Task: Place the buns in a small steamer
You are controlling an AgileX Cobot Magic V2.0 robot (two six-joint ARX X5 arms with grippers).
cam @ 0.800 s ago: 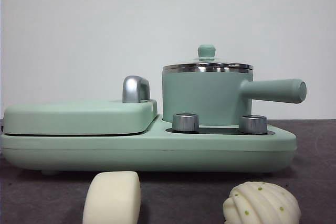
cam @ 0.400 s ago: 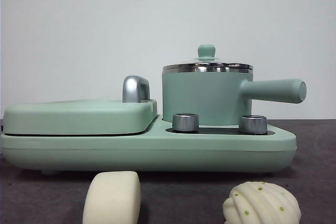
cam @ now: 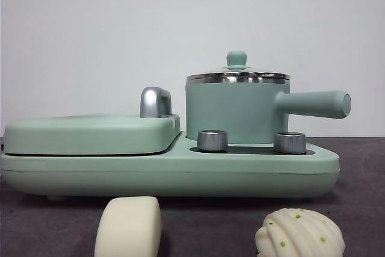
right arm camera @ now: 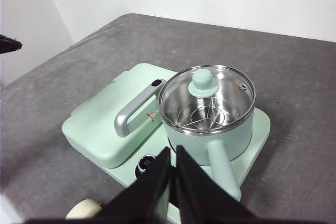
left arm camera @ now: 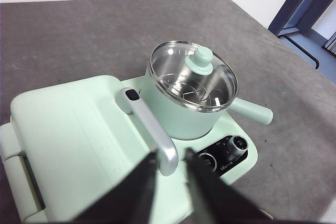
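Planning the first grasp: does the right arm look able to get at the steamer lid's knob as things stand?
Probably yes. The right gripper hangs above the steamer, empty, and nothing lies between it and the knob, which stands clear atop the glass lid. Its jaws look nearly shut, so they would need to open first.

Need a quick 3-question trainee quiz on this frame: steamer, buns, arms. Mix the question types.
1. True or false: the glass lid is on the small steamer.
2. Multiple choice: where are the two buns? A) inside the steamer B) on the table in front of the appliance C) on the griddle cover
3. Fill in: the bun with green dots is the ____ one.

Key:
1. True; its green knob sits on top.
2. B; the smooth bun and the ridged bun both lie on the table, untouched. Left gripper and right gripper hover above the appliance, holding nothing.
3. Ridged.
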